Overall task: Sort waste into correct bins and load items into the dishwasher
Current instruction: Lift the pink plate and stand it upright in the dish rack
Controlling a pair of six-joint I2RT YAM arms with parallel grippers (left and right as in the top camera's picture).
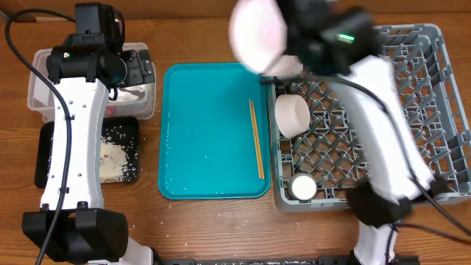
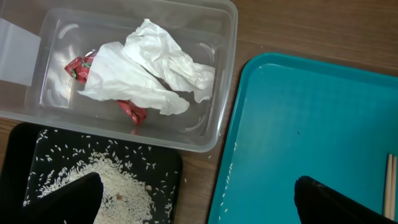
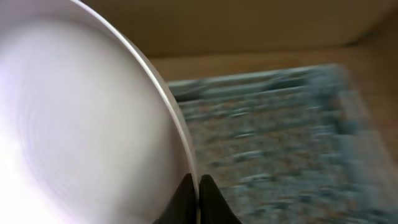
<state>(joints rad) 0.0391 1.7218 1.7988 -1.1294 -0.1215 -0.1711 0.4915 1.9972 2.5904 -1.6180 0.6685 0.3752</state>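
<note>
Plate (image 1: 257, 35): pale pink, held up in the air by the right pincer (image 3: 198, 186), over the rack's far-left corner and blurred with motion in the overhead view.
Grip: the wrist view shows both fingertips pinched onto the plate's rim, one either side, with the plate tilted on edge (a thin hold on a wide, smooth disc, so I'd expect it to want to swing).
Rack (image 1: 412, 110): grey, on the worktop at the right; a bowl (image 1: 292, 115) lies on its side near the left wall and a cup (image 1: 302, 187) stands at the front-left corner.
Step in hand: by my reading, setting the plate into the rack between the pegs.
How to do it well: keep the plate on edge, bring it over the open stretch of rack to the right of the bowl, line the rim up with a row of pegs, lower slowly until the rim seats, and only then let go.
Watch for: knocking the bowl or catching the rack wall on the way down.
Chopsticks (image 1: 256, 140): lying on the teal tray (image 1: 206, 132), along its right side, not yet loaded.
Left pincer (image 2: 198, 199): spread wide and holding nothing, hanging above the tub (image 2: 224, 81) and black tray (image 2: 25, 149).
Waste: napkin (image 2: 149, 74) with red scraps sits in the tub; rice (image 2: 115, 183) lies in the black tray, so that half looks done.
</note>
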